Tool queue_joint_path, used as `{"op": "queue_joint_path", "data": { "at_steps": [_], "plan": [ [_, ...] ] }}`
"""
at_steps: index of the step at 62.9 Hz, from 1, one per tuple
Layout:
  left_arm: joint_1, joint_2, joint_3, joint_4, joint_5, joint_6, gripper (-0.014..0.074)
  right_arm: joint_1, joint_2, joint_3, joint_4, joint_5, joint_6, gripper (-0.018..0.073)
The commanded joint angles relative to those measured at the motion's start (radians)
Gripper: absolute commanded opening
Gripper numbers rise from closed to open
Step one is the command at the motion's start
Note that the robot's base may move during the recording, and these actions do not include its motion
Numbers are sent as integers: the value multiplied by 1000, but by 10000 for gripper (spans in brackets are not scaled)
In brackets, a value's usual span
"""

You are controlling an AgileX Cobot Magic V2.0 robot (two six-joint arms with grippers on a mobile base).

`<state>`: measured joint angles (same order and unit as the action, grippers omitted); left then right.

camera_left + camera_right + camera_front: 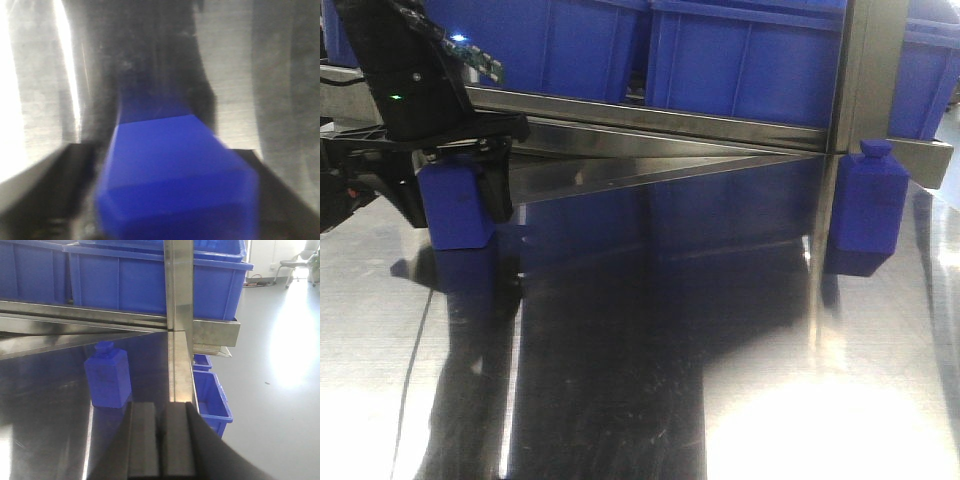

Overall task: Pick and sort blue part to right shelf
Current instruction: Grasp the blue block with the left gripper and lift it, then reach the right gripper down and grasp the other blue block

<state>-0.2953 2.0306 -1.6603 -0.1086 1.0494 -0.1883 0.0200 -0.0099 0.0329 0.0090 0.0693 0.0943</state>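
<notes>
Blue blocky plastic part (457, 210) sat clamped between the black fingers (500, 190) of our left gripper (458, 200), down at the shiny steel tabletop (620, 350). Our right gripper (160, 440) had its pads (145, 440) pressed together, empty. Beyond it a second blue bottle-shaped part (107, 377) stood beside the steel shelf post (178, 315), under blue plastic bins (135, 285).

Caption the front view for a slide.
Left claw holds blue part; second part stands on steel table by post.
</notes>
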Motion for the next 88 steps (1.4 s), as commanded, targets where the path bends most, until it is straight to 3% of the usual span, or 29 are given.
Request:
{"op": "queue_joint_path", "data": {
  "at_steps": [1, 8, 27, 32, 41, 72, 88],
  "plan": [
    [-7, -58, -48, -21, -2, -9, 392, -4, -22, -24, -9, -90, -4, 58],
    [-7, -58, -78, -21, 31, 0, 344, -4, -22, -24, -9, -90, -4, 58],
    [-7, -93, -178, -13, 115, 30, 344, -4, -22, -24, -9, -90, -4, 58],
    [-7, -148, -174, 30, 91, 53, 344, -4, -22, -24, -9, -90, -4, 58],
    [-23, -276, -121, 183, 52, 53, 344, -4, -22, -24, -9, -91, -4, 58],
    [-27, -836, 485, 232, -433, 53, 344, -4, -21, -74, 27, -110, -2, 58],
    [-27, -1140, 811, 232, -677, 53, 341, -4, 73, -255, 12, 33, -4, 60]
  ]
}}
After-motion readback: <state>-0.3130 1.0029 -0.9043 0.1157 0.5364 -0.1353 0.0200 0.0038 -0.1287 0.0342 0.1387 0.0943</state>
